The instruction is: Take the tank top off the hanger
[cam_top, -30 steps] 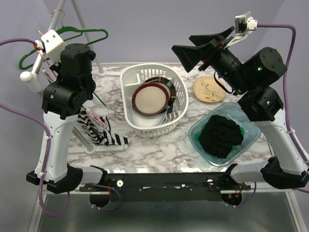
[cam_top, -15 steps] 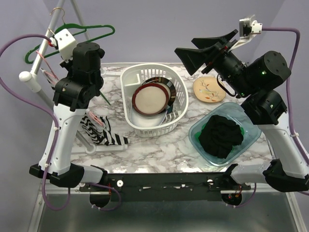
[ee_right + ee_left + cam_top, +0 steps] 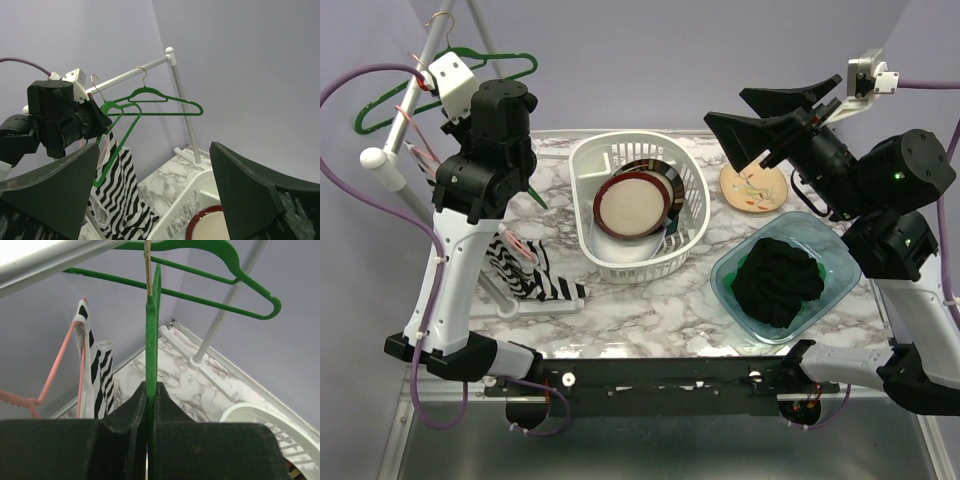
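**Left gripper point(image 3: 151, 388) clamped on thin green plastic hanger point(image 3: 151, 330)**

Jaws pinched tight on the bare hanger, which has shifted slightly rightward with the arm. Right gripper point(image 3: 155, 146): spread wide, empty, drawn back rightward. Black-and-white zebra-striped tank top point(image 3: 121, 192): strap over pink hanger point(image 3: 52, 377), hem trailing on marble-patterned table point(image 3: 650, 300). Judged: garment not yet freed.
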You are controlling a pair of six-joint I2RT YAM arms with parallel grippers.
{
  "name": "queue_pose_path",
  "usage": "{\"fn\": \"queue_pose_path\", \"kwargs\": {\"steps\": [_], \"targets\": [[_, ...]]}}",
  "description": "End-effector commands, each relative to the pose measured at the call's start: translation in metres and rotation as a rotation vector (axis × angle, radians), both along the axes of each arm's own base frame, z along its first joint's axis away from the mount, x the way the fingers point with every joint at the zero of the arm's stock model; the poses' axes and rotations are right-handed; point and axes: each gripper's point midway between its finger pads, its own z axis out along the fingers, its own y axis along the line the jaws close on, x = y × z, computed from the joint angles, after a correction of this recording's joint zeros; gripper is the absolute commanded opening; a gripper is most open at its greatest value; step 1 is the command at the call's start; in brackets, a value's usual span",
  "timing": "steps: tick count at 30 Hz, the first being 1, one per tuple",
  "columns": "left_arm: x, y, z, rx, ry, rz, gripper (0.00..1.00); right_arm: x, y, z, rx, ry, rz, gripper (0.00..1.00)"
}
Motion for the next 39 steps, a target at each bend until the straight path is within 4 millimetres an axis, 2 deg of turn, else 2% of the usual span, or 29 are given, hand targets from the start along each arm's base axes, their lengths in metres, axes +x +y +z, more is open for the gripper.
{"fn": "queue_pose_path", "kwargs": {"steps": [1,5,12,19,26,32,35,36,39], "targets": [[-0.003,0.011,0.001,0.023,-0.012,0.095,0.0,0.001,-0.003,-0.002,-0.005,-0.011,-0.023,1.0],[0.001,0.009,-0.01,0.024,0.011,0.094,0.0,-0.002,-0.007,-0.002,-0.004,-0.017,-0.027,1.0],[-0.001,0.022,-0.013,0.006,0.024,0.157,0.0,-0.012,-0.016,0.005,0.012,-0.037,-0.028,1.0],[0.003,0.021,-0.018,-0.007,0.042,0.144,0.0,-0.017,-0.022,0.01,0.024,-0.058,-0.031,1.0],[-0.009,0.026,-0.015,-0.037,0.028,0.173,0.0,-0.015,-0.018,0.007,0.019,-0.052,-0.026,1.0],[0.002,0.02,-0.035,-0.02,0.096,0.152,0.0,-0.019,-0.022,0.006,0.021,-0.057,-0.023,1.0],[0.003,0.018,-0.037,-0.034,0.095,0.152,0.0,-0.024,-0.028,0.008,0.027,-0.068,-0.033,1.0],[0.005,0.016,-0.039,-0.042,0.095,0.143,0.08,-0.025,-0.029,0.008,0.026,-0.071,-0.033,1.0],[0.004,0.015,-0.037,-0.049,0.089,0.136,0.09,-0.029,-0.034,0.009,0.032,-0.083,-0.037,1.0]]}}
